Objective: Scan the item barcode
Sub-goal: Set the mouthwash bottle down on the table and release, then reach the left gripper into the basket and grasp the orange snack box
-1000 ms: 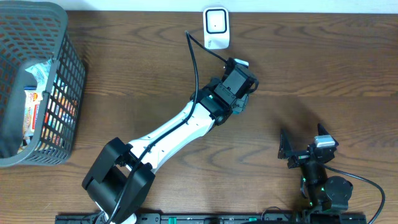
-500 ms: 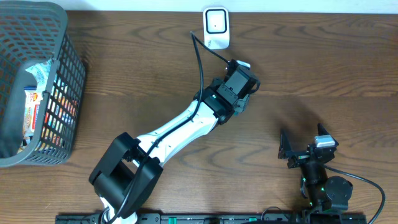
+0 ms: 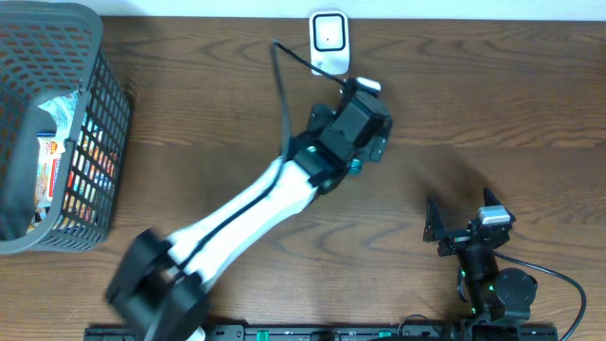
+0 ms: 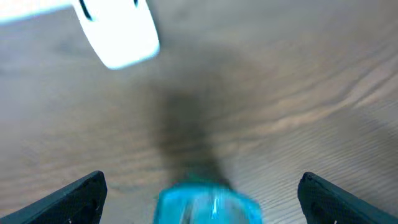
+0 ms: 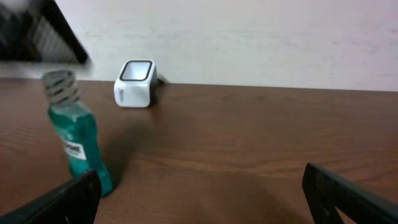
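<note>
So, nearest the front edge, the right tool (image 5: 200,183) sits released, its fingers spread wide with nothing between them. Further in, the green bottle (image 5: 78,146) stands upright on the surface (image 5: 261,143), and the left tool (image 4: 202,183) hangs over it, also released, fingers well apart on either side of the cap and not touching it. Past that, the white scanner (image 5: 135,84) sits at the back edge by the wall, and a basket (image 3: 95,114) of packets is off at the far left.
</note>
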